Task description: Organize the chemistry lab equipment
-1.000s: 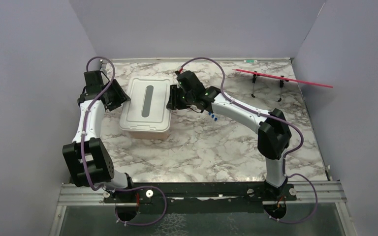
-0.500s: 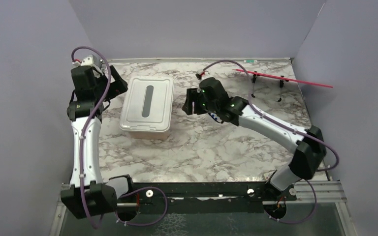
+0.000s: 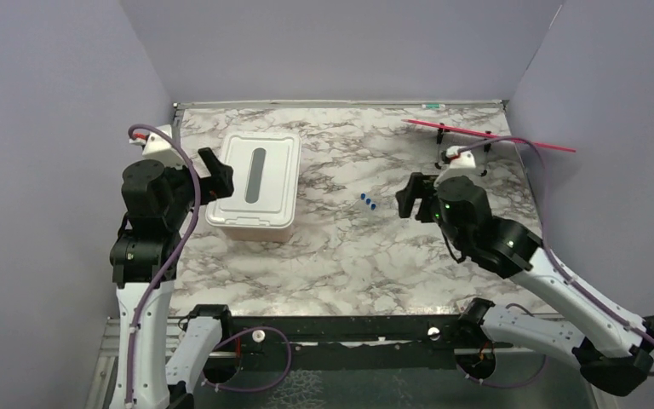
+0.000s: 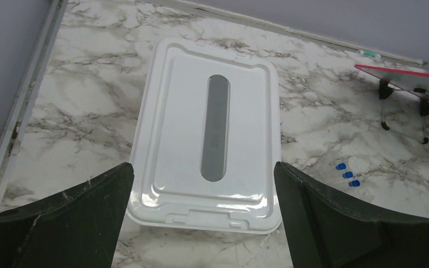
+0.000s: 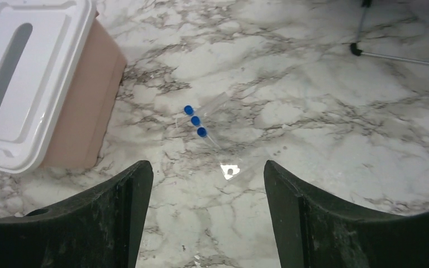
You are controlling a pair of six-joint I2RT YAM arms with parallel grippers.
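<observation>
Three clear blue-capped tubes point(image 3: 367, 201) lie side by side on the marble table, right of the pink tub point(image 5: 84, 111). The tub is shut under its white lid with a grey slot point(image 3: 254, 177). The tubes also show in the left wrist view point(image 4: 347, 174) and the right wrist view point(image 5: 195, 120). My left gripper point(image 3: 215, 174) is open and empty, raised at the tub's left near corner. My right gripper point(image 3: 410, 196) is open and empty, raised to the right of the tubes. The wire ring, tubing, tongs and vial are out of view.
A red-edged board on a black two-legged stand point(image 3: 477, 136) is at the back right; its leg shows in the right wrist view point(image 5: 391, 53). Purple walls enclose the table point(image 3: 349, 256) on three sides. A metal rail runs along the left edge point(image 4: 28, 106).
Both arms have pulled back from the tub and risen. The right gripper swung right, uncovering the blue-capped tubes. The tub and lid have not moved.
</observation>
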